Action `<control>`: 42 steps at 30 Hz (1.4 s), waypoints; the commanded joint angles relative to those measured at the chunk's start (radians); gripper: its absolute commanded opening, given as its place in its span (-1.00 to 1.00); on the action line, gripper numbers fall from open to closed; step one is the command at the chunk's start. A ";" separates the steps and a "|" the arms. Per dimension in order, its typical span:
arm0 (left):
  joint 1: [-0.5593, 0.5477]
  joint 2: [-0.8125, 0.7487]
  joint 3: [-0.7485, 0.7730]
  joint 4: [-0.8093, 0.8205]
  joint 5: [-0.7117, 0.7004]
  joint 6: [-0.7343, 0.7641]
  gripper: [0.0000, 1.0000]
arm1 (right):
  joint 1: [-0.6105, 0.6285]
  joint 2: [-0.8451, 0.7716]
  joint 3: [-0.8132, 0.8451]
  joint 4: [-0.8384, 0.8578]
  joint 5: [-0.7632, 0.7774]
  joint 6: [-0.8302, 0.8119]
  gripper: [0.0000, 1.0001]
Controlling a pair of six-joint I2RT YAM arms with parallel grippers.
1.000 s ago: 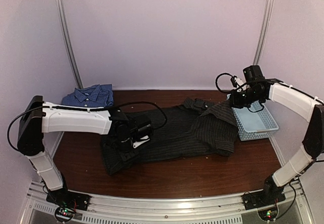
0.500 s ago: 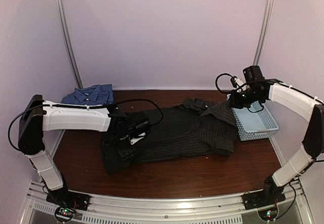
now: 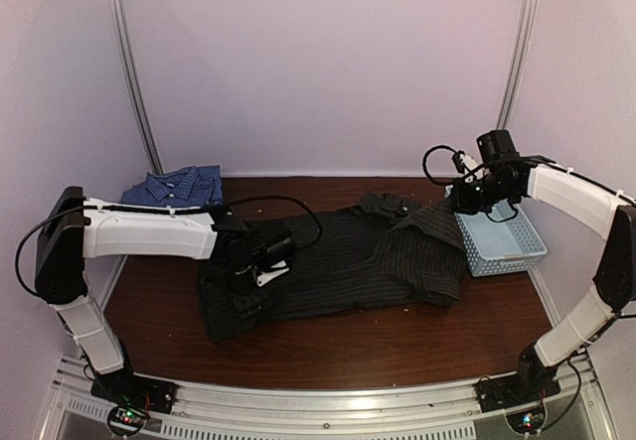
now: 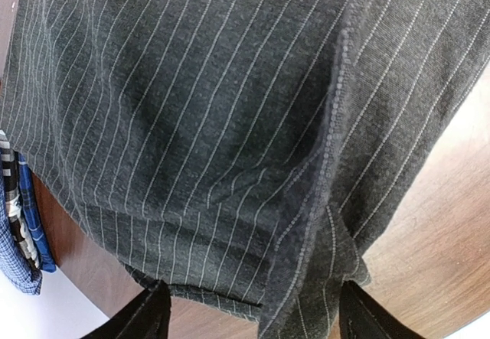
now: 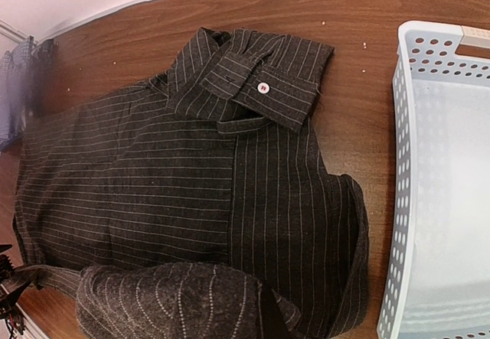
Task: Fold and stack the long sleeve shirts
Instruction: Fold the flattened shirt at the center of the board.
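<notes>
Black pinstriped shirt (image 4: 207, 125) spreads almost everywhere, a stitched seam running down it. The left gripper (image 4: 256, 320) hangs over its hem, fingers (image 4: 149, 317) spread wide. Brown worktop (image 4: 452, 224) shows alongside, and the blue checked shirt (image 4: 19, 232) sits at the edge.

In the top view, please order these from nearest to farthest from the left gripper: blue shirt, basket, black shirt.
1. black shirt, directly under the left gripper.
2. blue shirt, back left corner.
3. basket, far right.

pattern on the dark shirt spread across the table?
Thin pale pinstripes on the black collared button-up shirt; clearest in the left wrist view.
</notes>
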 commanded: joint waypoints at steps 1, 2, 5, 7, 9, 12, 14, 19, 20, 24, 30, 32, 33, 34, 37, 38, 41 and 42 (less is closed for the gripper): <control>0.005 0.005 -0.014 0.029 -0.005 0.022 0.55 | -0.006 -0.006 0.014 0.011 -0.006 -0.017 -1.00; 0.006 0.007 -0.017 0.034 -0.006 0.026 0.56 | -0.006 0.000 0.019 0.011 -0.007 -0.018 -1.00; 0.006 0.020 -0.023 0.041 -0.021 0.035 0.58 | -0.002 0.022 0.030 0.012 -0.010 -0.018 -1.00; 0.007 0.036 -0.027 0.046 -0.034 0.044 0.60 | 0.005 0.037 0.032 0.019 -0.010 -0.018 -1.00; 0.006 0.053 -0.027 0.048 -0.053 0.052 0.61 | 0.015 0.054 0.034 0.024 -0.012 -0.017 -1.00; 0.007 0.069 -0.027 0.049 -0.076 0.061 0.63 | 0.032 0.078 0.038 0.025 -0.007 -0.018 -1.00; 0.008 0.068 -0.031 0.054 -0.085 0.073 0.64 | 0.037 0.090 0.041 0.029 -0.001 -0.016 -1.00; 0.017 0.070 -0.038 0.062 -0.142 0.093 0.66 | 0.052 0.120 0.053 0.036 0.001 -0.011 -1.00; 0.019 0.068 -0.038 0.062 -0.157 0.096 0.67 | 0.056 0.126 0.055 0.037 0.004 -0.011 -1.00; 0.018 0.038 -0.030 0.062 -0.180 0.099 0.67 | 0.067 0.151 0.058 0.042 0.006 -0.011 -1.00; 0.019 -0.075 -0.012 0.141 -0.094 0.119 0.68 | 0.074 0.185 0.060 0.068 -0.009 -0.002 -0.98; 0.018 -0.094 0.002 0.185 -0.057 0.111 0.68 | 0.077 0.198 0.065 0.078 -0.017 0.002 -0.96; 0.018 -0.101 0.007 0.219 -0.040 0.105 0.69 | 0.080 0.206 0.070 0.084 -0.020 0.002 -0.94; 0.018 -0.107 0.009 0.251 -0.022 0.099 0.71 | 0.082 0.217 0.078 0.084 -0.019 0.001 -0.92; 0.018 -0.105 0.026 0.321 -0.006 0.070 0.75 | 0.088 0.261 0.111 0.075 0.002 -0.005 -0.86; 0.018 -0.099 0.032 0.340 0.003 0.060 0.75 | 0.089 0.282 0.124 0.072 0.012 -0.010 -0.82; 0.018 -0.076 0.046 0.376 0.022 0.036 0.75 | 0.089 0.315 0.173 0.055 0.090 -0.011 -0.64; 0.019 -0.068 0.046 0.383 0.021 0.032 0.75 | 0.089 0.319 0.188 0.050 0.127 -0.011 -0.56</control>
